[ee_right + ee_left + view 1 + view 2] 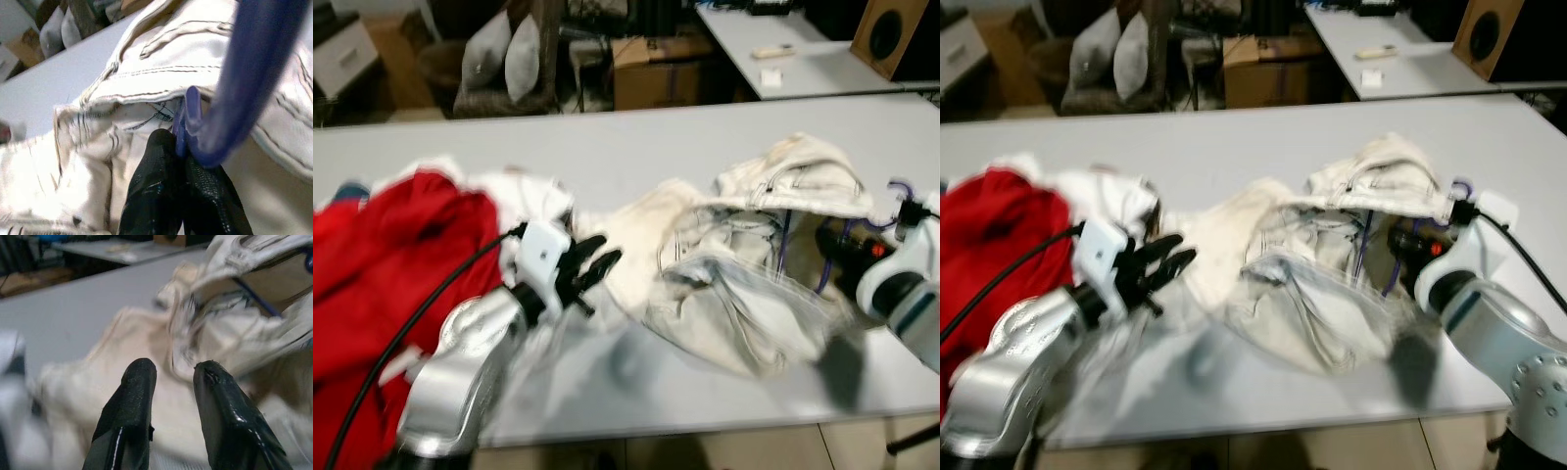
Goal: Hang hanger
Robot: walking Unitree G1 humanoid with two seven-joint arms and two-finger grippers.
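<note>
Under both grippers spreads a grey table (636, 147). Beside the left arm lies a red garment (382, 255). Between the grippers sits a cream jacket (734, 264), crumpled. Inside it, at the right gripper (178, 156), is the blue hanger (244, 83), pinched between closed fingers. Just short of the jacket's edge, the left gripper (171, 377) hovers with fingers slightly parted, empty.

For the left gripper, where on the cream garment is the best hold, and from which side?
Probably its near-left edge: the left gripper hovers open just off that fold of the cream garment, so a low approach from the robot's left suits. The right gripper is shut on the blue hanger at the garment's other end.
</note>
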